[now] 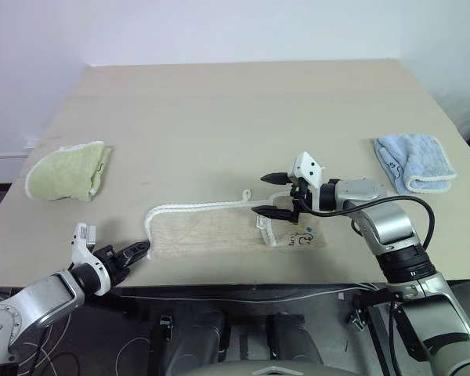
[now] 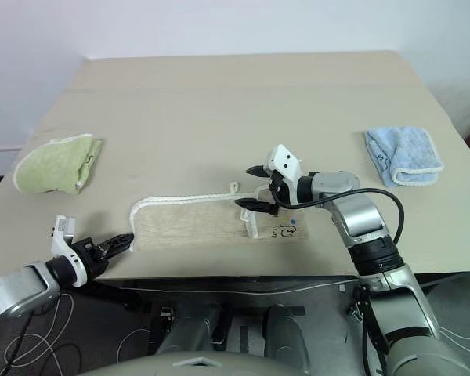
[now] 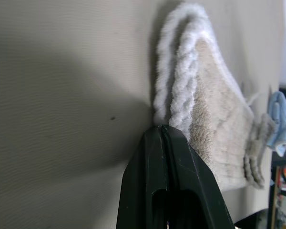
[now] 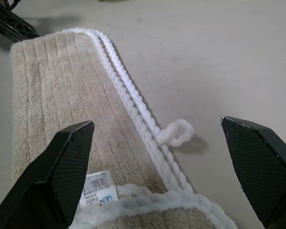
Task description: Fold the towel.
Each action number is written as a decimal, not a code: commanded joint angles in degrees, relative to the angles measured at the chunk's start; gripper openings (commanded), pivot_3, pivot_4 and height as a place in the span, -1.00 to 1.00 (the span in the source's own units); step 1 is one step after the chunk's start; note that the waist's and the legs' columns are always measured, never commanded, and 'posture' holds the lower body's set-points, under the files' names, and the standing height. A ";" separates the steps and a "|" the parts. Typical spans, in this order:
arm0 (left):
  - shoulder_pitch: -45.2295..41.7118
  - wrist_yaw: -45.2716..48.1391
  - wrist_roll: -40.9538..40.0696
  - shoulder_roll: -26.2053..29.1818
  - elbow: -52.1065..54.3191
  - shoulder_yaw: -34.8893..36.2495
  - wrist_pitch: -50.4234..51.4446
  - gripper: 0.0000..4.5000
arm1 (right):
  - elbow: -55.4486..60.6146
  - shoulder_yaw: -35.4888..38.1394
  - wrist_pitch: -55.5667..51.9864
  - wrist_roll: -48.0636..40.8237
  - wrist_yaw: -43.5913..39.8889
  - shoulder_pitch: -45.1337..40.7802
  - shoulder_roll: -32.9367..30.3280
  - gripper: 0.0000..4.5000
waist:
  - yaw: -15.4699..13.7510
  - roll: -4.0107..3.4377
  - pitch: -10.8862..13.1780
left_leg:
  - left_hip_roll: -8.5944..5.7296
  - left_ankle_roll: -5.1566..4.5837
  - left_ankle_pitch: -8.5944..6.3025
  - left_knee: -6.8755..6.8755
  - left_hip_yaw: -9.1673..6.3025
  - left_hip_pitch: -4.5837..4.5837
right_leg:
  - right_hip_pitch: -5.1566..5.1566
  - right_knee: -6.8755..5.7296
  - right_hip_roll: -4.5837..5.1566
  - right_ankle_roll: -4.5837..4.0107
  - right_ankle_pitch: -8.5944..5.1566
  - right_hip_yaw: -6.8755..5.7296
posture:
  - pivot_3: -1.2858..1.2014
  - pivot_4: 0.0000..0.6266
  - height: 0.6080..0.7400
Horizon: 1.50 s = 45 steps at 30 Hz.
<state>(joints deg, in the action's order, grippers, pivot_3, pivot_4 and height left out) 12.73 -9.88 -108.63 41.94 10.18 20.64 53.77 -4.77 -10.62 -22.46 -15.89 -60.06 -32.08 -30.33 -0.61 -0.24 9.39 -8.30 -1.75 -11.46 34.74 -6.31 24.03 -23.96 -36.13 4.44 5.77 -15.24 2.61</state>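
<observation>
The towel (image 1: 227, 229) is lying folded near the table's (image 1: 219, 117) front edge. I am pressing my left gripper (image 1: 139, 251) together right at its left end, though I can't tell whether any cloth is caught. My right gripper (image 1: 276, 193) is hovering spread over the right end, ready to pinch. Plenty of bare table is lying beyond for folding.

The towel (image 1: 219, 233) is laid flat near the front edge of the table (image 1: 235, 117), folded into a long narrow strip running left to right. Beige terry cloth with ribbed lines is seen, trimmed with white corded edging doubled along the far side. A small white loop (image 4: 177, 132) sticks out from that far edge. A white label and a dark embroidered mark (image 1: 304, 240) are seen at the right end.
</observation>
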 commanded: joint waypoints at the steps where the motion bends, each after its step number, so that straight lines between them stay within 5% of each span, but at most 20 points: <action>1: 1.54 4.13 -0.15 1.34 1.74 2.67 1.48 -0.98 | 2.36 0.97 0.77 -0.10 -0.08 0.19 -0.51 1.00 | 0.00 0.00 0.00 | 0.00 0.00 0.01 0.01 0.00 0.14 | -0.14 -0.02 0.00 0.00 0.00 0.00 | 0.03 -0.52 1.00; 5: 4.98 11.50 4.01 3.17 3.31 5.09 3.37 -0.98 | 2.67 0.84 1.15 0.31 -0.26 0.78 -1.19 1.00 | -0.02 0.01 0.01 | 0.00 0.01 0.01 0.04 0.00 0.34 | -0.36 -0.04 -0.02 0.01 0.01 0.02 | 0.03 -0.52 1.00; 8: 6.88 15.21 7.31 3.52 4.04 6.07 3.60 -0.73 | 2.64 0.75 1.37 0.42 -0.21 0.91 -1.30 1.00 | -0.02 0.01 0.01 | 0.00 0.01 0.01 0.03 0.03 0.36 | -0.36 -0.01 -0.01 -0.01 0.01 0.03 | 0.03 -0.52 1.00; 20: 10.16 19.67 6.85 1.49 2.81 5.34 5.26 0.97 | 2.57 0.65 2.89 1.94 -0.14 1.67 -1.31 1.00 | -0.13 0.01 0.01 | 0.00 0.01 0.01 0.03 0.02 0.34 | -0.33 -0.04 0.01 -0.01 0.00 0.02 | 0.03 -0.52 1.00; 35: 1.17 5.49 -2.08 -6.98 -0.27 -1.67 1.49 0.99 | 1.50 -0.68 5.66 5.22 -0.29 1.89 -1.45 1.00 | -2.67 -0.24 -0.08 | 0.00 0.00 0.01 0.26 0.03 0.18 | 0.19 -0.06 0.26 -0.02 0.00 -0.27 | 0.03 -0.52 1.00; 45: 8.37 12.92 -4.37 -1.91 8.88 6.13 5.40 0.99 | 2.66 -0.49 4.57 4.97 -1.63 2.67 -2.09 1.00 | -2.42 -0.10 -0.01 | 0.00 0.00 0.00 0.22 0.05 0.28 | 0.05 0.07 0.22 -0.03 -0.04 -0.25 | 0.03 -0.52 1.00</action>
<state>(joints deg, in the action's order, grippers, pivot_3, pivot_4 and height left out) 20.03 -1.05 -111.96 39.08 15.47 24.43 57.22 -4.10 -11.62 -18.38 -10.32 -61.32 -29.20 -32.13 -3.03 -0.33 9.39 -8.30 -1.76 -11.45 34.96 -6.26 24.46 -24.09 -36.08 4.64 5.75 -15.28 2.36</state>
